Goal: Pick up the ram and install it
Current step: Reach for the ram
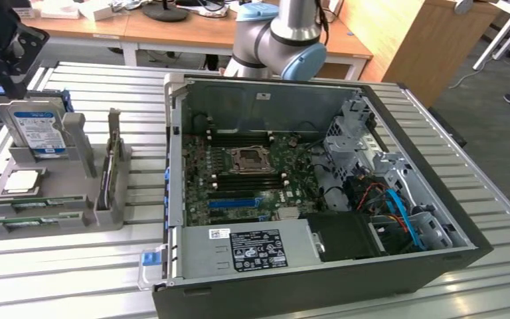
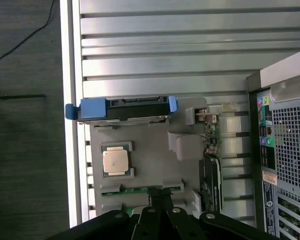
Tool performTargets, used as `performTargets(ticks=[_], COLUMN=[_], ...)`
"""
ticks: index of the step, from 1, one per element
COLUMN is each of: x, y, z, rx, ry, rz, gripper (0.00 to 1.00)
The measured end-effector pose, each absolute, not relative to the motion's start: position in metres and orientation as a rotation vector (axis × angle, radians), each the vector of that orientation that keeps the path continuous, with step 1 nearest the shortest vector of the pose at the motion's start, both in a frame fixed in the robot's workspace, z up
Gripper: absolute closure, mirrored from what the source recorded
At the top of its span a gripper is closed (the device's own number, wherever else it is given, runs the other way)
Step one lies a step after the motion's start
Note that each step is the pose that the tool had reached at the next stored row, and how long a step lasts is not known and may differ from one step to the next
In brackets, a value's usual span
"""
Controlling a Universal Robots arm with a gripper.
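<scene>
The ram (image 1: pixel 40 202) is a thin green stick lying in a front slot of the grey holder (image 1: pixel 104 212) on the exterior view's left. It also appears as a green strip (image 2: pixel 135 189) just beyond my fingertips. A second green stick (image 1: pixel 35 226) lies in the slot in front of it. My gripper (image 1: pixel 8 83) hangs high over the holder's far left corner. Its dark fingers (image 2: pixel 151 212) come together at the gripper's tip (image 2: pixel 157 196), shut and holding nothing, well above the ram.
The holder also carries a silver hard drive (image 1: pixel 38 129) standing upright, a square processor (image 1: pixel 23 181) and a card on edge (image 1: pixel 111 159). The open computer case (image 1: pixel 432 266) with its motherboard (image 1: pixel 246 174) lies to the exterior view's right on a slatted metal table (image 1: pixel 60 279).
</scene>
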State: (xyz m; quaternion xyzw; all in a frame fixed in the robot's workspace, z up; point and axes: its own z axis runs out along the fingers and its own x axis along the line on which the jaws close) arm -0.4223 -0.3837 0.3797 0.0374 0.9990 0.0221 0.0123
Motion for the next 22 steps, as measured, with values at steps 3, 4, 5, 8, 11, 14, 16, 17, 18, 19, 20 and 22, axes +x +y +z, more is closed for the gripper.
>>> performTargets(ticks=[3, 4, 5, 8, 11, 14, 16, 17, 18, 19, 20, 22], x=[-0.4275, -0.4291, -0.4304, -0.4316, -0.4318, -0.4319, -0.4318, -0.4318, -0.4318, -0.4318, -0.4318, -0.4318], y=[-0.3834, -0.3833, -0.3833, -0.3834, -0.3833, -0.3837, -0.3842, -0.3844, -0.3847, -0.3849, -0.3852, -0.3859], z=[0.3793, 0.3792, 0.3791, 0.3791, 0.3791, 0.3791, 0.3791, 0.3791, 0.3791, 0.3791, 0.3791, 0.3791], rx=[0.117, 0.117, 0.117, 0.116, 0.117, 0.117, 0.117, 0.117, 0.117, 0.117, 0.117, 0.116], ry=[3.114, 3.114, 3.114, 3.114, 3.114, 3.114, 3.114, 3.114, 3.114, 3.114, 3.114, 3.114], rz=[0.069, 0.069, 0.069, 0.069, 0.069, 0.069, 0.069, 0.069, 0.069, 0.069, 0.069, 0.069], gripper=[0.89, 0.89, 0.89, 0.89, 0.89, 0.89, 0.89, 0.89, 0.89, 0.89, 0.89, 0.89])
